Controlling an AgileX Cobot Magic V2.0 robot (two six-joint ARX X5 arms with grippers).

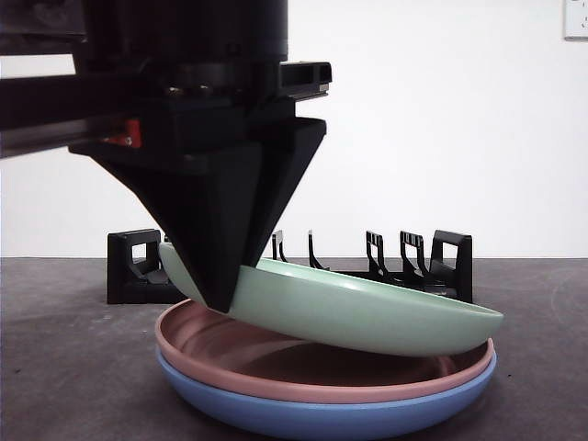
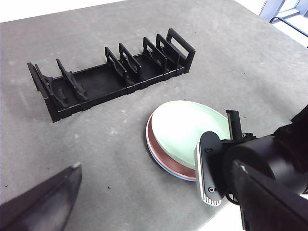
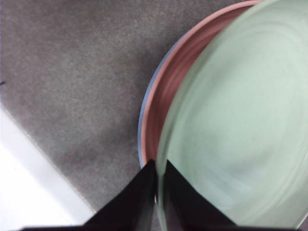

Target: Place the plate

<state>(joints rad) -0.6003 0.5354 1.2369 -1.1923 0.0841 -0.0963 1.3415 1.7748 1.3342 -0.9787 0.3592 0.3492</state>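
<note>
The green plate (image 1: 367, 312) is held by its rim in the clamped right gripper (image 1: 220, 299), raised at that edge while its far edge rests on the pink plate (image 1: 276, 363), with the slotted rack (image 2: 110, 77) lying beyond the stack.

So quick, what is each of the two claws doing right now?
Right gripper: shut on the rim of the green plate, tilting it up off the pink plate.
Left gripper: open, holding nothing, raised above the table.

Right end effector (image 3: 161, 185) clamped; left end effector (image 2: 144, 202) spread.
</note>
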